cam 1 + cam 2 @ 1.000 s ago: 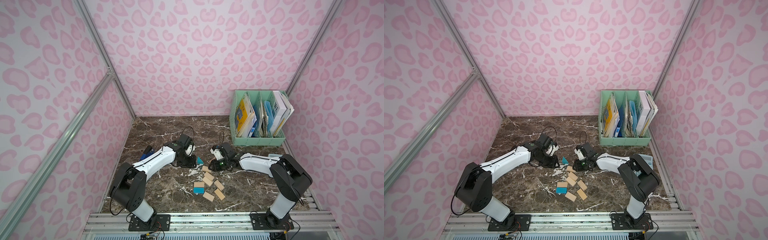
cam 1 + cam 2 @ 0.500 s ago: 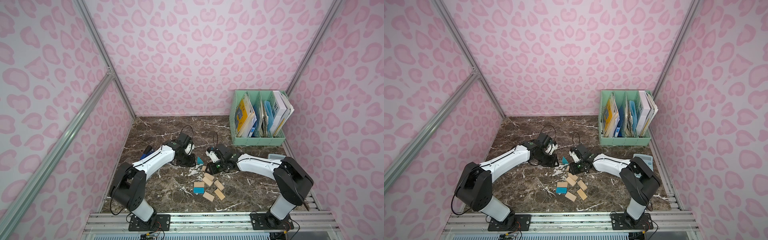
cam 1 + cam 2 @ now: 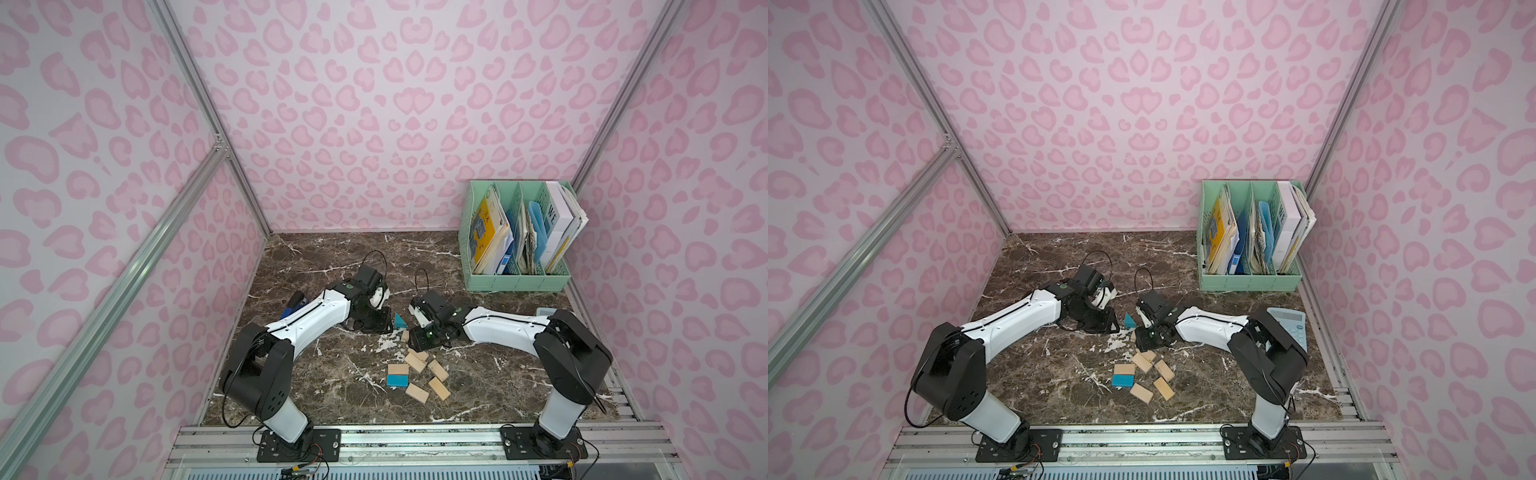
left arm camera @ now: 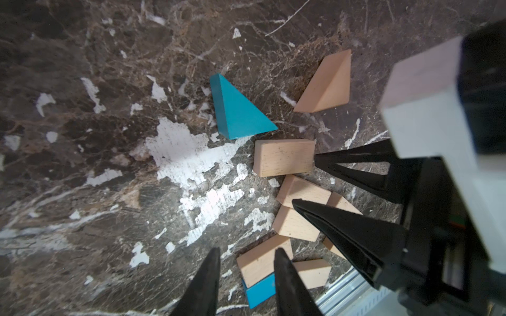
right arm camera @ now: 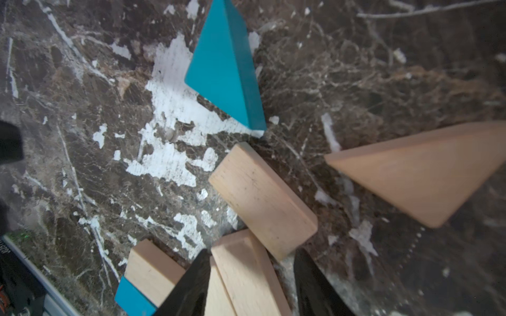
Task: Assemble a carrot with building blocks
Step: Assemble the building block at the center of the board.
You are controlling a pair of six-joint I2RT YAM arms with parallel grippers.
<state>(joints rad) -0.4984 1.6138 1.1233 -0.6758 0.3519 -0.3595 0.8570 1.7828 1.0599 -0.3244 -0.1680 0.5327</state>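
The building blocks lie loose on the marble; no joined carrot shows. A blue triangle (image 3: pixel 400 321) (image 4: pixel 238 109) sits between the two grippers, with a tan triangle (image 4: pixel 325 82) (image 5: pixel 427 175) close by. A tan rectangle (image 4: pixel 283 157) (image 5: pixel 262 199) lies beside them. Several more tan rectangles (image 3: pixel 415 361) and a blue rectangle (image 3: pixel 397 380) are scattered nearer the front. My left gripper (image 3: pixel 384 328) (image 4: pixel 246 262) hovers open and empty. My right gripper (image 3: pixel 415 338) (image 5: pixel 252 284) stands open astride a tan rectangle (image 5: pixel 243 276), with a gap at one finger.
A green file holder (image 3: pixel 515 245) with books stands at the back right. A light-blue calculator (image 3: pixel 1289 326) lies by the right wall behind the right arm. A dark blue object (image 3: pixel 293 305) lies by the left wall. Metal rails run along the front edge.
The right gripper has shifted a little to the left, towards the blue triangle, and its jaws have widened. The left arm has stayed put.
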